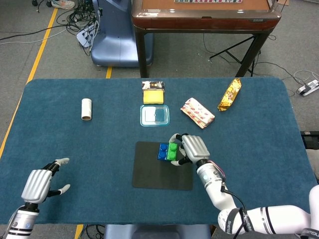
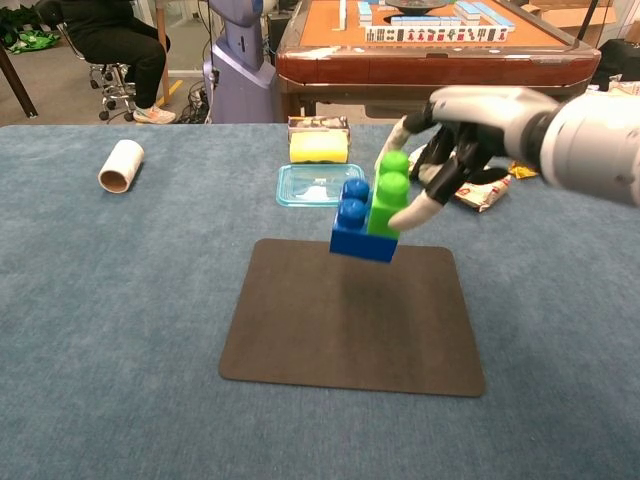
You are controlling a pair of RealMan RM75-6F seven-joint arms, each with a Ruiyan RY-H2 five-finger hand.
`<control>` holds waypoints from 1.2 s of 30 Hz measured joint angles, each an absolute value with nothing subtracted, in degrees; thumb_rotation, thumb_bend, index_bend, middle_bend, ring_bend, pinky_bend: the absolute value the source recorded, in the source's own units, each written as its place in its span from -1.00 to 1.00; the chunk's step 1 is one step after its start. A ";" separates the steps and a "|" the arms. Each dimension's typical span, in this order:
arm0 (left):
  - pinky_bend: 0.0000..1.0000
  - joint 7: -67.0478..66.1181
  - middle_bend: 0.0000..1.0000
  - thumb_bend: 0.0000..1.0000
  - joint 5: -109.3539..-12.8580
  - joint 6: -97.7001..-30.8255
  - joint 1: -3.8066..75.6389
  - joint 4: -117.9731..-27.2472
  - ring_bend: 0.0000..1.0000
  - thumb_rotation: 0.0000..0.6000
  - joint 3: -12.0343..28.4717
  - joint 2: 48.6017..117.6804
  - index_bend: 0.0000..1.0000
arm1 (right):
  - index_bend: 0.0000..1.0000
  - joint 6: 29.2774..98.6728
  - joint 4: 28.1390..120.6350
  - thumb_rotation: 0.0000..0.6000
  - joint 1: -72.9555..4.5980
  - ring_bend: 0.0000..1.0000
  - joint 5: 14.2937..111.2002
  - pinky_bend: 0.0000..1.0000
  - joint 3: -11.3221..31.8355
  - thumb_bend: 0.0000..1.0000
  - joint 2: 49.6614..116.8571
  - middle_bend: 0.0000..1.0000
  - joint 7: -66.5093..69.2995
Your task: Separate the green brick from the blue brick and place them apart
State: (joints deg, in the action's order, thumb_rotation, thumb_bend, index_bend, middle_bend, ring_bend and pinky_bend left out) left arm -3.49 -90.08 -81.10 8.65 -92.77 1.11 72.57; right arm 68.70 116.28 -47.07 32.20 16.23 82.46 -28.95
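The right hand (image 2: 470,140) grips the small green plastic brick (image 2: 388,193), joined to the blue plastic brick (image 2: 358,225), above the black rectangular mat (image 2: 350,325). The left hand (image 1: 41,183) hovers with fingers apart, holding nothing.

A blue-carpeted table (image 1: 259,144) carries a black mat (image 1: 154,172) at centre. At 12 o'clock lie a clear container (image 1: 154,115) and yellow sponge (image 1: 153,96), and at 1 to 2 two snack packets (image 1: 198,112) (image 1: 230,94); a paper roll (image 1: 86,109) lies at 10.

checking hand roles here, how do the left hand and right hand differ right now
The right hand grips the green brick, which is stuck on the blue brick, while the left hand holds nothing. The right hand is raised above the black mat; the left hand sits near the table's front left corner, fingers apart. Both are silver with pale fingertips.
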 measured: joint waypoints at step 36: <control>1.00 10.82 1.00 -0.85 -58.60 -56.23 31.99 -123.84 1.00 1.00 20.78 67.18 -0.51 | 0.15 54.71 128.06 1.00 -46.69 1.00 37.79 1.00 27.80 -0.22 64.87 1.00 -5.23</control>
